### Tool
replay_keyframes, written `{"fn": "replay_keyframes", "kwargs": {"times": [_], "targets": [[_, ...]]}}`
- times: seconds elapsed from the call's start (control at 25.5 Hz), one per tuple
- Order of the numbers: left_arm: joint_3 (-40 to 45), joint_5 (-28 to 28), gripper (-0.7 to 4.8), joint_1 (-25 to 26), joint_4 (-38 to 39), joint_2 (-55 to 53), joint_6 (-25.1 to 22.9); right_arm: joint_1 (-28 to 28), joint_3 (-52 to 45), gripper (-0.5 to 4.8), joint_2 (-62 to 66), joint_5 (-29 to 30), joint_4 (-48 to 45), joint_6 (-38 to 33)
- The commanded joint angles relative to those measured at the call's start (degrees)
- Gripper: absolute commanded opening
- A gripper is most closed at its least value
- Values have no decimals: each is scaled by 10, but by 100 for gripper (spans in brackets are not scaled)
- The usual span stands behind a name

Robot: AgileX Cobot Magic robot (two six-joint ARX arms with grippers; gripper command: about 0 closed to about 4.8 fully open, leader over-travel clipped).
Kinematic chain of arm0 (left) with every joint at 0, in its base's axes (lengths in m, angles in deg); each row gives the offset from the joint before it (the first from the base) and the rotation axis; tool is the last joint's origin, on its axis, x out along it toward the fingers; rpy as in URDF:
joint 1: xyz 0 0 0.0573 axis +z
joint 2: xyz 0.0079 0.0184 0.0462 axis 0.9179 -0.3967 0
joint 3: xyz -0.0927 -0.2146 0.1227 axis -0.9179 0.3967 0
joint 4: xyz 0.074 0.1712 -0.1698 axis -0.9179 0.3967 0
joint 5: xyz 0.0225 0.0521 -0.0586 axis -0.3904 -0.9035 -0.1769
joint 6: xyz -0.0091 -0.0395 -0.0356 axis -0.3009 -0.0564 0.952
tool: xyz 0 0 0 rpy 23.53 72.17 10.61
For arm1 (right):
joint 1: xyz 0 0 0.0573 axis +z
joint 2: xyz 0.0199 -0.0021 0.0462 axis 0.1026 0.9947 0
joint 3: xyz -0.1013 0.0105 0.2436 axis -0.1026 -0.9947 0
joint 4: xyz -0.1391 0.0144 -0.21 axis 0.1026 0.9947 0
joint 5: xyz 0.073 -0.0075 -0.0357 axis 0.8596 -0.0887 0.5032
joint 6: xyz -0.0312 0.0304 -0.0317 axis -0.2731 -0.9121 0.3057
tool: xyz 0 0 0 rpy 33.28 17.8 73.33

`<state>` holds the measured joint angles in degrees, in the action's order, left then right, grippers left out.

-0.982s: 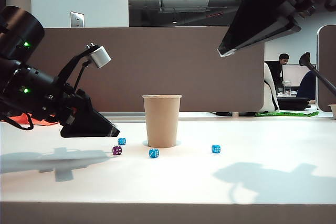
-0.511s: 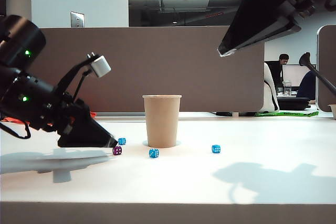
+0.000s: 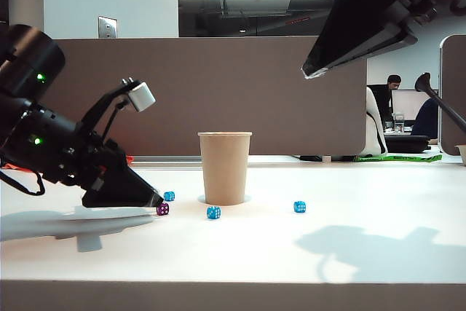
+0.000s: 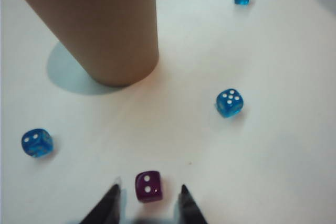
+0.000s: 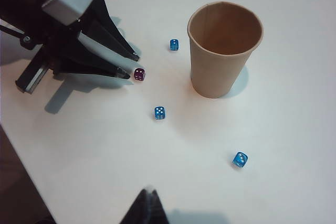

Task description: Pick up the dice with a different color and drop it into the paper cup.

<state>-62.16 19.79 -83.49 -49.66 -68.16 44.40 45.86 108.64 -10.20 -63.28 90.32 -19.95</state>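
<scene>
White table [image 3: 306, 249] | left gripper [image 4: 148, 203] fingers apart astride purple die [image 4: 148, 186] | right gripper [image 5: 148, 196] raised, fingers together

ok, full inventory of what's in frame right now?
purple die: one, purple with white dots, on the table between the left hand's open fingers, not yet gripped.
blue dice: three, blue; one in front of the cup, one at its left behind the purple die, one off to its right.
paper cup: one, tan, upright mid-table, empty inside.
table: one, white.
partition: one, brown, behind the table.
left hand: open, low at the table, left of the cup.
right hand: raised high on the right, fingers together.
</scene>
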Motion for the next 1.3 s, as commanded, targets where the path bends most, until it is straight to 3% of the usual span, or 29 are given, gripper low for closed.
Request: {"fn": "replay_keyframes", "kwargs": {"times": [0.04,0.63,0.98,1.3], "targets": [[-12,3,144,-1,-5,-9,-2,0,3,-2,-2,-1,-12,1],[-48,6,144,-22,1,-44,2,0,3,-2,-2,-14,-14,1],[-47,-33,145,-25,2,-52,0,0,3,-2,-2,-14,-14,1],[-47,-35,144,-25,16,-52,0,0,3,-2,-2,-14,-14,1]]}}
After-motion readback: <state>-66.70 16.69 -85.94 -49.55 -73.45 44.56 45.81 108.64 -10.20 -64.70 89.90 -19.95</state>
